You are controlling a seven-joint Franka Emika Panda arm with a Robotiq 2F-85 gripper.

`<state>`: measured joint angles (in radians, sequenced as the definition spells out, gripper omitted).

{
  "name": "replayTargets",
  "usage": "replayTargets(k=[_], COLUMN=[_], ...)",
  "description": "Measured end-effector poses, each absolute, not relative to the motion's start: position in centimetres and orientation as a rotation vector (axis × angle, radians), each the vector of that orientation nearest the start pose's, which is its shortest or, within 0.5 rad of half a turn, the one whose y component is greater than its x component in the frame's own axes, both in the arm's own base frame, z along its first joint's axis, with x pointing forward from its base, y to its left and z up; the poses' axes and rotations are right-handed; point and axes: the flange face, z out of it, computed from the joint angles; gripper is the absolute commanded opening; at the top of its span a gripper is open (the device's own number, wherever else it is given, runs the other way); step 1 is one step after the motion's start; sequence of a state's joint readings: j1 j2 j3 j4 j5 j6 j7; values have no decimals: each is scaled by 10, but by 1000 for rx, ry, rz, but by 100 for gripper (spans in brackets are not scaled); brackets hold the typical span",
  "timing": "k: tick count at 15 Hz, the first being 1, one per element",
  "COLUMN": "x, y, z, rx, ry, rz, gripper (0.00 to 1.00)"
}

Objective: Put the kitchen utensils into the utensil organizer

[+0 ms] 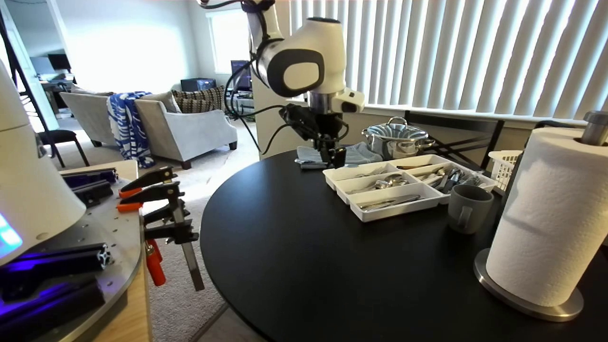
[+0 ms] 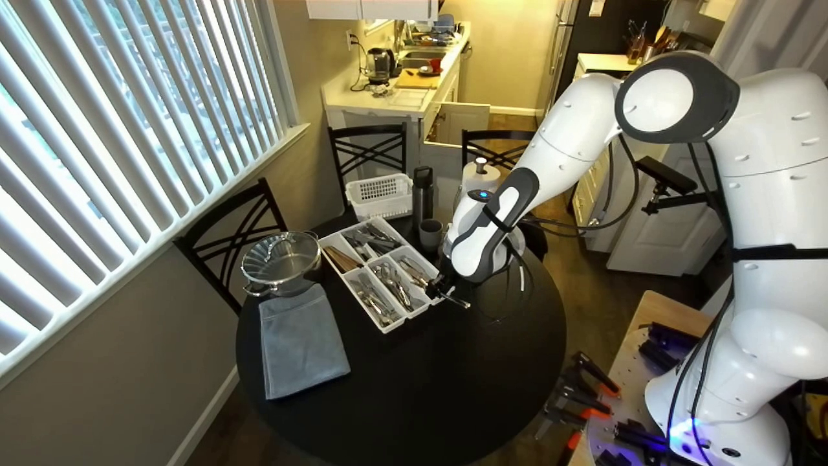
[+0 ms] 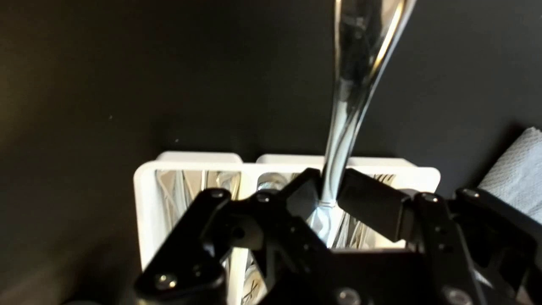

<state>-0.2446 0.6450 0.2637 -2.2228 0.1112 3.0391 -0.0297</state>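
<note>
Ok, jaws closed on utensil [image 3: 347, 114], nr wht organizer [image 1: 403, 207] w/ cutlery [image 2: 392, 283]

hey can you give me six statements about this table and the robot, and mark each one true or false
1. The gripper grips a metal utensil. True.
2. The grey mug stands upright beside the organizer. True.
3. The organizer is empty. False: cutlery lies in it.
4. The pot has a lid on. True.
5. The organizer is one undivided space. False: it has several compartments.
6. No cloth is in sight. False: a folded cloth lies on the table.
</note>
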Motion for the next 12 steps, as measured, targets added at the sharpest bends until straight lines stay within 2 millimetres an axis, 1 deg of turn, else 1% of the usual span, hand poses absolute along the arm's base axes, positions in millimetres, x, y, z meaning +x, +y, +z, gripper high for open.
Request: replayTargets(k=[2, 4, 6, 8, 10, 12], x=[574, 601, 623, 642, 656, 666], y=[-3, -11, -16, -21, -28, -37], z=[118, 125, 124, 114, 98, 79], rx=[-2977, -3004, -3021, -3026, -3027, -3033], ry=[194, 184, 180, 185, 200, 217], rz=[-303, -327, -333, -326, -312, -306], gripper=[5, 5, 5, 5, 5, 5])
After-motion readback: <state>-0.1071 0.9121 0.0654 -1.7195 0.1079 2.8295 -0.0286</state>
